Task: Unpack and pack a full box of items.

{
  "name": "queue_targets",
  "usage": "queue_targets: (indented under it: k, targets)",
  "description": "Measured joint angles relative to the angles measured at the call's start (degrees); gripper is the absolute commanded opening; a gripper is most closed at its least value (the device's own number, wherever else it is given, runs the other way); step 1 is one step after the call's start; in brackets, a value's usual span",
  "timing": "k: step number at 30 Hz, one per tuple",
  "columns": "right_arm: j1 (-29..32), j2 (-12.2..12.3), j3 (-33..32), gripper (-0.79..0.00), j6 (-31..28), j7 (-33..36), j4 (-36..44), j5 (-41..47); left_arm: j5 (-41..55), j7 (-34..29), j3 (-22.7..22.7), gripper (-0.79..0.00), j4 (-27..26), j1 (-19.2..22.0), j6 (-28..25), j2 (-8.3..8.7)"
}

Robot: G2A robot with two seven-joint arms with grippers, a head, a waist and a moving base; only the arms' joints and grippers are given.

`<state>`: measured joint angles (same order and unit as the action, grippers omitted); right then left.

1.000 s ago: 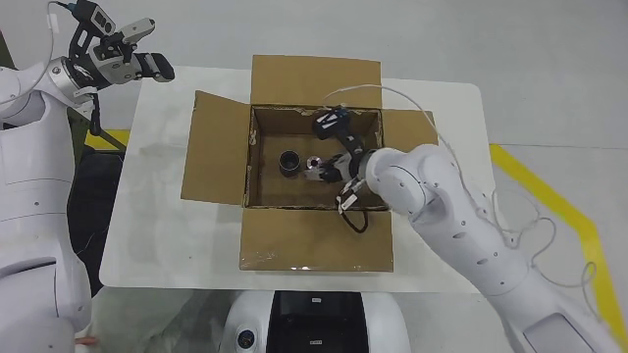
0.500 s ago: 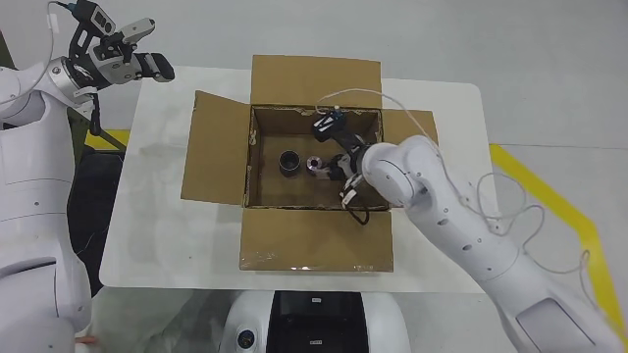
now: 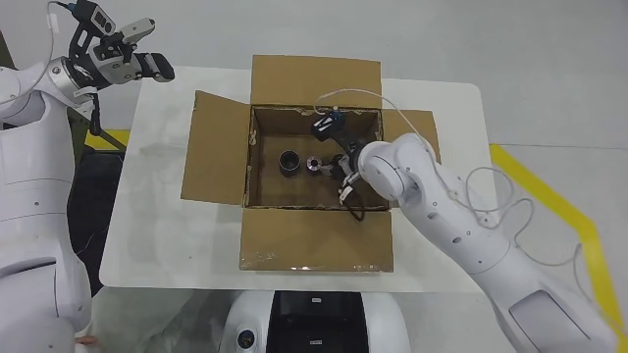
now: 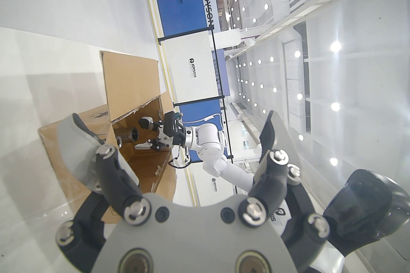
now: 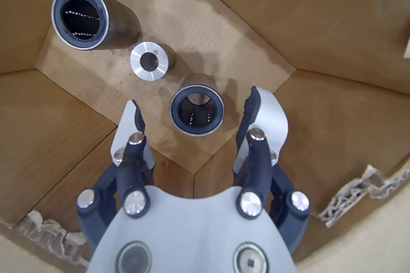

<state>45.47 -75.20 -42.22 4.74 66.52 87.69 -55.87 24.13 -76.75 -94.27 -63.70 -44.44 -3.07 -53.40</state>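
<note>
Box (image 3: pixel 221 157): right gripper (image 5: pixel 194 101), jaws spread, had edged toward three o'clock over the bearing (image 5: pixel 197 125), so a pick looked near; left gripper (image 3: pixel 147 64) stayed spread at ten o'clock.

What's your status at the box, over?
Right claw open in box, over small cylinder. Left claw open at table corner. Nothing in the way.

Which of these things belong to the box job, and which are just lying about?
Job in hand:
- box
- long tube, metal ring and short tube inside the box
- right gripper, open, in the box at the short tube

Just there:
- table
- left gripper, open, held away from the box
</note>
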Motion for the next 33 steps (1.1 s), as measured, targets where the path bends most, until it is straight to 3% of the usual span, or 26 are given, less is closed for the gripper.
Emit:
queue_targets:
  k: [6,14,29,31,33]
  targets:
    - [-0.6,-0.6,0.1,-0.305,0.5,-0.2,-1.8,0.5,0.0,0.0,0.0,0.000,0.0,0.0,0.0,0.00]
    - [-1.7,-1.6,0.6,-0.280,1.0,0.2,-4.7,1.1,0.0,0.0,0.0,0.000,0.0,0.0,0.0,0.00]
    - [-2.5,-3.0,1.1,-0.317,1.1,0.9,-8.8,2.2,0.0,0.0,0.0,0.000,0.0,0.0,0.0,0.00]
    - [-2.6,-3.2,1.3,-0.342,1.1,1.0,-9.3,2.2,0.0,0.0,0.0,0.000,0.0,0.0,0.0,0.00]
    - [-2.8,-3.4,1.4,-0.502,1.0,1.1,-9.8,2.3,0.0,0.0,0.0,0.000,0.0,0.0,0.0,0.00]
